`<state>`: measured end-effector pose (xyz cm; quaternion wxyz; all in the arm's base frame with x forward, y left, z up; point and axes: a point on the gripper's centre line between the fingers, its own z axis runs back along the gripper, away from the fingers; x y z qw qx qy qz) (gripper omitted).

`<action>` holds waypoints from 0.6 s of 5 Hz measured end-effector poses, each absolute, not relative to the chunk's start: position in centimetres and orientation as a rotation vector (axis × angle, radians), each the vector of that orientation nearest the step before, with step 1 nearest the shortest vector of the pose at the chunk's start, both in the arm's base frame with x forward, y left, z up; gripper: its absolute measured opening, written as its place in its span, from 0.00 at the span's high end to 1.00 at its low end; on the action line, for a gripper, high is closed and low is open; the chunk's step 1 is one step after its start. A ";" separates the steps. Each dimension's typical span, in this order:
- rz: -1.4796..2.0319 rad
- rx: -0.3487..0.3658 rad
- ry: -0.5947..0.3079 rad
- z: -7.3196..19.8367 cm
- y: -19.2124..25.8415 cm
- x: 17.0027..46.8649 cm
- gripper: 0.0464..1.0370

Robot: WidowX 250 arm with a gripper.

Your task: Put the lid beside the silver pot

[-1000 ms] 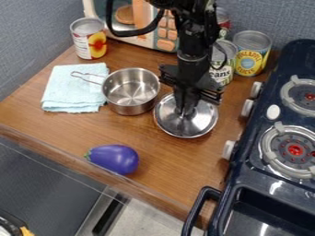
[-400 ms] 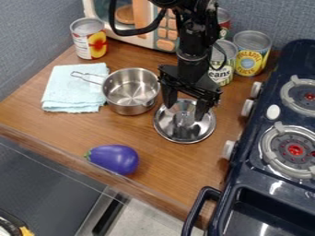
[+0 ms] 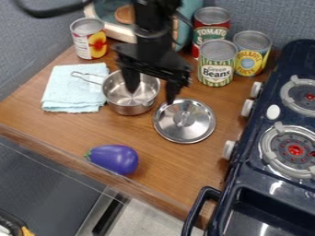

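The black gripper (image 3: 150, 94) hangs open above the right part of the silver pot, its fingers spread with nothing between them. Below it the silver pot (image 3: 126, 107) stands upright on the wooden counter, its wire handle toward the left and part of its opening covered by the gripper. Flat on the counter just right of the pot lies the round silver lid (image 3: 190, 129), knob up, apart from both the pot and the gripper.
A folded light blue cloth (image 3: 73, 90) lies left of the pot, under its handle. A purple eggplant (image 3: 113, 159) is near the counter's front edge. Cans (image 3: 215, 67) stand behind, with another (image 3: 89, 41) at back left. The dark stove (image 3: 255, 184) borders the right side.
The gripper was shut at the lid's knob, then opened and let it go. It has since moved up and left, over the pot, while the lid stays on the counter.
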<state>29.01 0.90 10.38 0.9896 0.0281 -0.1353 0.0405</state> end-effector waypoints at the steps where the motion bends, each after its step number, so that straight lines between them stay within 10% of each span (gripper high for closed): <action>1: 0.147 0.055 -0.295 12.2 2.1 26.9 0.04; 3: 0.203 0.049 -0.087 10.4 3.1 24.5 0.04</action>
